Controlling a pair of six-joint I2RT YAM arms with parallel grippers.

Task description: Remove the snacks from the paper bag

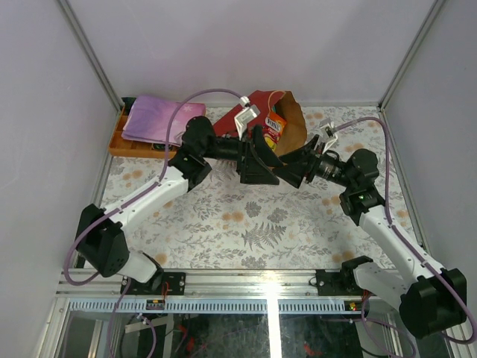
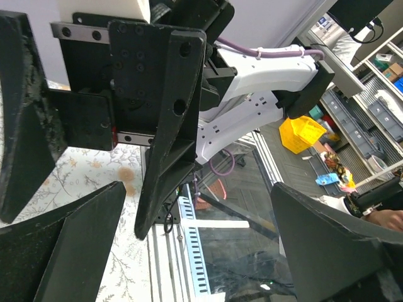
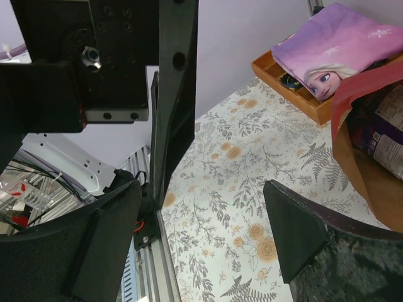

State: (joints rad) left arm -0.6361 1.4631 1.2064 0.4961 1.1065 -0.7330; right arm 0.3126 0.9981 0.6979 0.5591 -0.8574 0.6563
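Observation:
The paper bag (image 1: pixel 295 119), red outside and brown inside, lies tilted at the back of the table with its mouth toward the arms. An orange snack packet (image 1: pixel 276 128) shows in the opening. In the right wrist view the bag (image 3: pixel 365 179) fills the right edge, with a dark snack packet (image 3: pixel 385 129) inside it. My left gripper (image 1: pixel 261 160) and right gripper (image 1: pixel 297 168) face each other just in front of the bag's mouth. Both are open and hold nothing. The table and frame show between the left gripper (image 2: pixel 198 189) fingers and the right gripper (image 3: pixel 201 189) fingers.
A shallow orange tray (image 1: pixel 119 140) with a folded pink-purple cloth (image 1: pixel 160 118) sits at the back left, also seen as the tray (image 3: pixel 277 69) and cloth (image 3: pixel 327 47) in the right wrist view. White walls close in the back and sides. A metal rail runs along the near edge.

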